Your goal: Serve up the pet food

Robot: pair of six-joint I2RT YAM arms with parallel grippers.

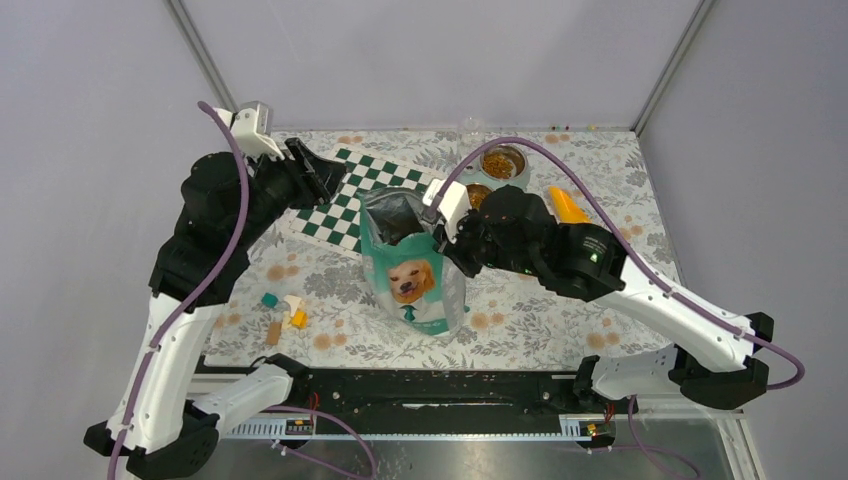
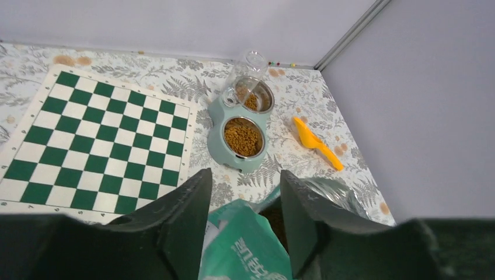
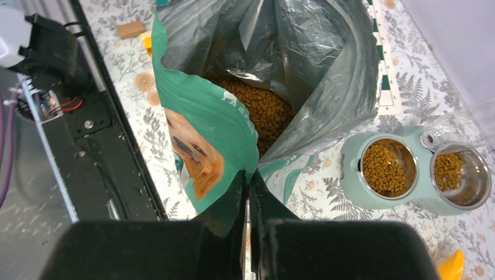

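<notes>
- The right end effector (image 3: 248, 188) is clenched on the right rim of the bag (image 1: 412, 285), with the teal edge pinched between its fingers. The grip looks meant to steady the upright bag and keep its mouth spread.
- The left end effector (image 2: 245, 173) is released, with its fingers partly open and nothing between them. It hangs above the bag's left side, near the corner of the chessboard (image 2: 99, 134), and touches nothing I can see. It seems placed to take the opposite rim or to reach in.
- The kibble (image 3: 265, 111) is in three places. A deep mass lies at the bottom of the silver-lined bag, and the rest is in the two steel bowls of the feeder (image 3: 350, 178).
- The nearer bowl is well filled and the farther one holds a thinner layer. By my reading, most of the serving is done.
- The feeder stands on the table (image 1: 540, 322) just behind the bag, close enough for a short carry.
- The scoop (image 2: 315, 143) lies on the table to the right of the feeder, apart from both end effectors.
- The bag front shows a golden dog's face. White characters on the teal panel show in the left wrist view, but they are cropped and I cannot read them. No brand name is legible.
</notes>
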